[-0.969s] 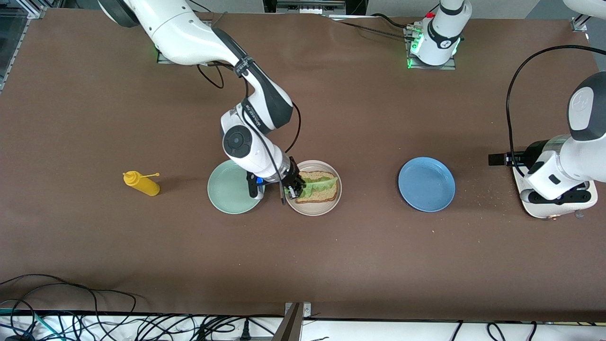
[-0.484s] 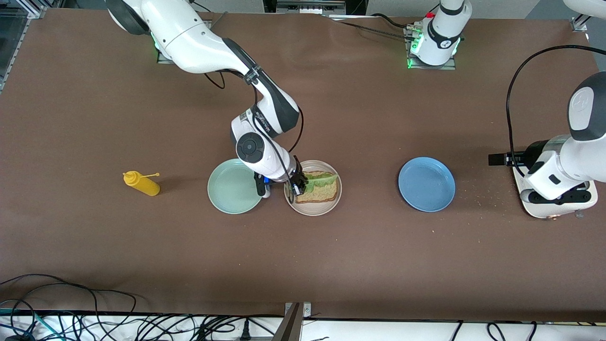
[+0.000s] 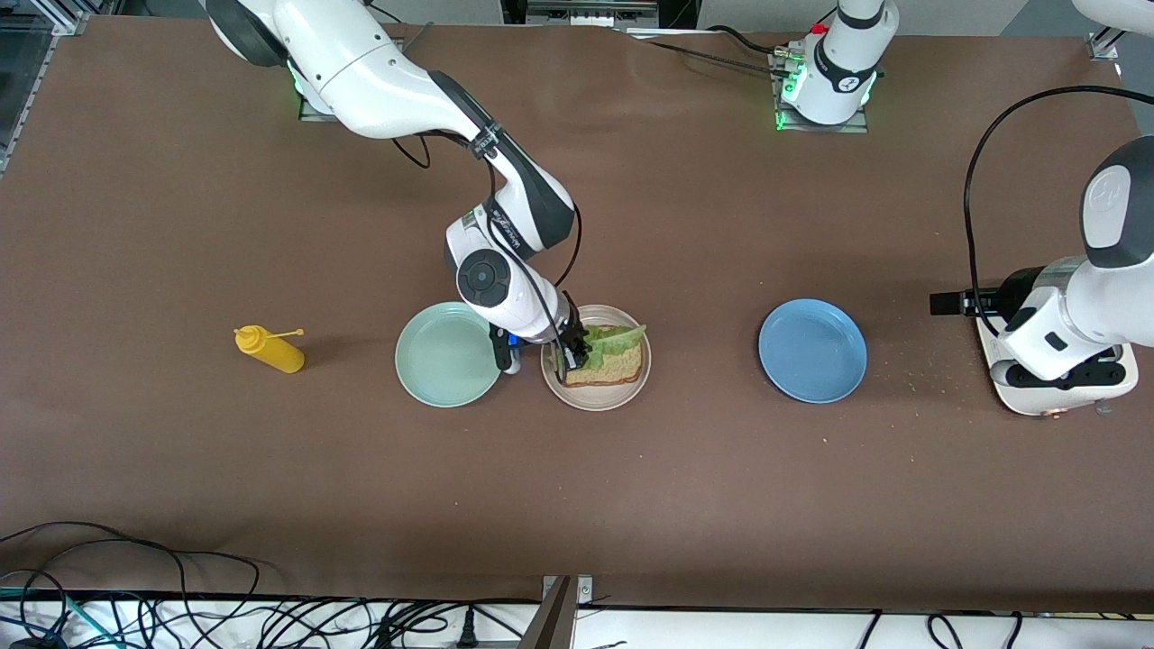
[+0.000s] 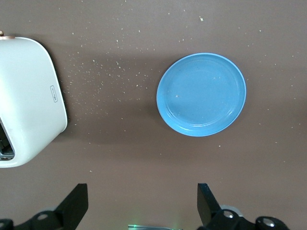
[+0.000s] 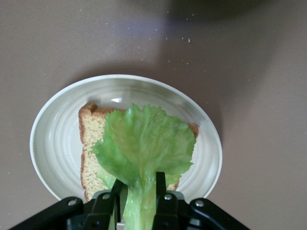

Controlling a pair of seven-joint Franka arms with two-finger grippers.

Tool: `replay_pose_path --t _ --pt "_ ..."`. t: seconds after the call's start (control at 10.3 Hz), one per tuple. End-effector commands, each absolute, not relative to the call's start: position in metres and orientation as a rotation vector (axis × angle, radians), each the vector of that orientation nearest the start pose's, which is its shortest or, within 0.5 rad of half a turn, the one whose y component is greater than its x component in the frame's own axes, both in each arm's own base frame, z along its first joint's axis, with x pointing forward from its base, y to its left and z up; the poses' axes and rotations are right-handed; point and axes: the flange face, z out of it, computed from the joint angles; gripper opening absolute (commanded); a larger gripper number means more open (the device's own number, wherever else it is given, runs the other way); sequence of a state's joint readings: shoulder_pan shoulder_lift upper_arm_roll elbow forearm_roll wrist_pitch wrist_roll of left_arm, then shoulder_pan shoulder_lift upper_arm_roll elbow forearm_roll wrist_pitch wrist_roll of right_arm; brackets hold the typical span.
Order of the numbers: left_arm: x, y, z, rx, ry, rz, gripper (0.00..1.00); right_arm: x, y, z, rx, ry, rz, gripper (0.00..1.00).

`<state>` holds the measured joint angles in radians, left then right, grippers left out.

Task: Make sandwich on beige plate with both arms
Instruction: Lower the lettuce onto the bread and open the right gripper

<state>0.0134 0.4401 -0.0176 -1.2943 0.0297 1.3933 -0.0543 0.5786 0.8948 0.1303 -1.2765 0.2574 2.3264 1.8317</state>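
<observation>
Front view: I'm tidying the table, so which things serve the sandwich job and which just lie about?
In use: beige plate, bread slice, lettuce, right pincer.
Lying about: green plate, blue plate, yellow bottle, toaster.

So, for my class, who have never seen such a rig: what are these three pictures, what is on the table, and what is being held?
Two white robot arms work at a brown table. One picture looks down from a high camera facing them; the other two come from cameras on each arm's wrist. The right claw is down at the beige plate, its fingers still around the stem of a lettuce leaf draped over a bread slice. The left claw waits open above the table near a blue plate and a white toaster. A mint-green plate and yellow squeeze bottle lie toward the right arm's end.
</observation>
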Motion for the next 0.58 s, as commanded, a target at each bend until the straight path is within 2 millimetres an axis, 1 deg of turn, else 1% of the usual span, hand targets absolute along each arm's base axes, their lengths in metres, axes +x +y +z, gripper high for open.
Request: replay_pose_path --t 0.0,0.1,0.19,0.29,0.48 --pt "0.645 0.004 0.478 -3.035 -0.060 0.517 1.00 0.601 0.479 0.238 -2.238 1.800 0.336 0.37" --pt "0.645 0.004 0.478 -3.035 -0.060 0.519 1.00 0.603 0.477 0.239 -2.234 1.806 0.335 0.56" --pt "0.645 0.004 0.476 -3.034 -0.060 0.521 1.00 0.605 0.475 0.243 -2.232 1.808 0.333 0.70" --pt "0.645 0.004 0.476 -3.034 -0.060 0.521 1.00 0.606 0.475 0.247 -2.236 1.810 0.338 0.73" --pt "0.645 0.004 0.476 -3.034 -0.060 0.524 1.00 0.614 0.469 0.260 -2.262 1.823 0.347 0.97"
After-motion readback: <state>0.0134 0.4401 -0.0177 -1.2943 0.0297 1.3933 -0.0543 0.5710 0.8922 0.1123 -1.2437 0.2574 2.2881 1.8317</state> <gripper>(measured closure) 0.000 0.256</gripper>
